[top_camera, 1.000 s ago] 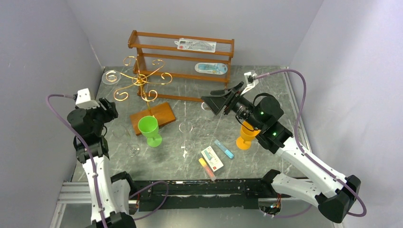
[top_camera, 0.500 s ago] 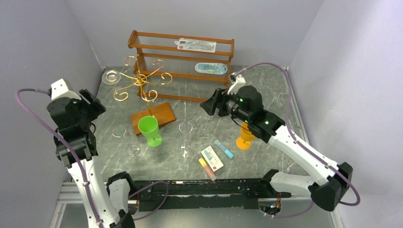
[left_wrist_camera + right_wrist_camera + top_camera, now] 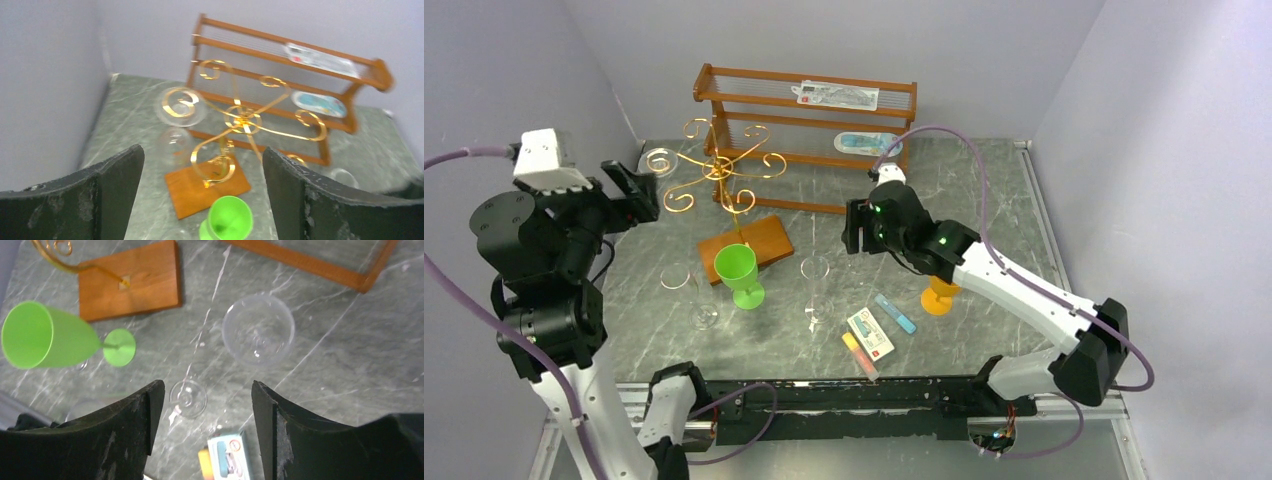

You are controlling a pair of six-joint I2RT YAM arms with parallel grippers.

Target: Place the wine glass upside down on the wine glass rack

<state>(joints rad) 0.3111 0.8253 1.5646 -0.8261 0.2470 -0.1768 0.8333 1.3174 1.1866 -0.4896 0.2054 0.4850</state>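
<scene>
- We observed the left fingers point(image 3: 115, 180) wide apart, clamping nothing.
- We observed the right fingers point(image 3: 125, 430) apart above the counter point(image 3: 325, 365), clamping nothing.
- A clear wine glass point(image 3: 258, 330) stood upright at upper centre of the right wrist view.
- The wine glass rack point(image 3: 721, 170) stood at upper left of the top view.

Top view: high behind me, looking down over the whole worktop point(image 3: 1004, 190). Left wrist view: held high, faces the back wall, wine glass rack point(image 3: 243, 121) at mid-distance. Right wrist view: straight down, close. All three share the green goblet point(image 3: 736, 265).
</scene>
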